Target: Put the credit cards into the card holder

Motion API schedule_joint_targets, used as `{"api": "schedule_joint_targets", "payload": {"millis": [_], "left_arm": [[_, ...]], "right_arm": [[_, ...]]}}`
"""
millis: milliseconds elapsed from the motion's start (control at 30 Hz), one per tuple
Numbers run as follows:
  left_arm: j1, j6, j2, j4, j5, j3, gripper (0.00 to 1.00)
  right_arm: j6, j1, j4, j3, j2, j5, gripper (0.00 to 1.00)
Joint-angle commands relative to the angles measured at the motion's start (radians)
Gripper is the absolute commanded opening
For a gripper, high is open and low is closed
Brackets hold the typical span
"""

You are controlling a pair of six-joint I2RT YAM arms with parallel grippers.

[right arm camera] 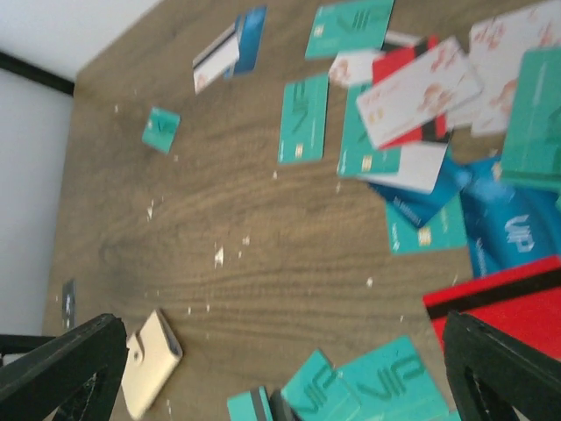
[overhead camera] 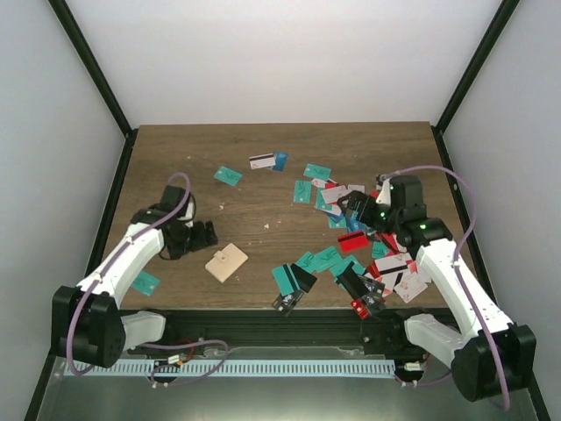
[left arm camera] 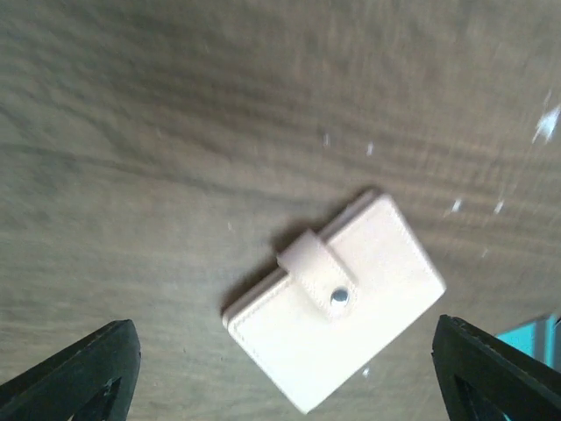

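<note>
top external view takes in plain white walls (overhead camera: pixel 263 53) and black frame posts (overhead camera: pixel 92 70) closing round a dark brown wood-grain table (overhead camera: pixel 263 149), its surface dusted with small pale flecks (left arm camera: pixel 548 123). most of the thin plastic credit cards (overhead camera: pixel 320 259), in teal, red, white, black and blue, lie scattered and overlapping across the right half, with a few strays elsewhere. the right gripper (overhead camera: pixel 353 207) hangs over that heap with its jaws spread wide and nothing in them. the left gripper (overhead camera: pixel 208 234) is likewise wide open and empty, just beside the small tan folding card holder (overhead camera: pixel 226 261), which lies flat near the front edge, left of centre, apart from the cards. its little snap tab (left arm camera: pixel 317 272) looks fastened, so the step in hand is probably securing and opening the holder. the left arm would do well to straddle it squarely, pin it without sliding it, and leave the tab side free.
</note>
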Motion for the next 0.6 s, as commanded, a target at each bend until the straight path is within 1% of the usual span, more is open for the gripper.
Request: {"api": "schedule_joint_targets", "payload": {"millis": [0,67,233,300,433,567], "left_arm": [[-0.057,-0.019,-0.015,-0.005,0.032,-0.085,0.91],[-0.068,-0.022,0.001,0.004,0.052,-0.095,0.85],[-0.079,-0.070,0.054,0.012,0.020,-0.070,0.85],[-0.080,-0.073,0.099,0.024,0.032,-0.068,0.85],[-0.095,-0.087,0.188,0.066,0.041,-0.072,0.86],[-0.106,-0.070,0.220,0.095,0.079,-0.089,0.85]], "right_arm": [[0.007,0.092,-0.104,-0.005,-0.012,0.006,1.00],[0.033,0.131,-0.087,-0.045,-0.023,0.015,1.00],[0.109,0.197,-0.065,-0.096,-0.034,0.036,1.00],[0.127,0.210,-0.065,-0.100,-0.039,0.045,1.00],[0.115,0.213,-0.044,-0.111,-0.034,0.037,1.00],[0.067,0.213,-0.094,-0.077,-0.008,0.038,1.00]]}}
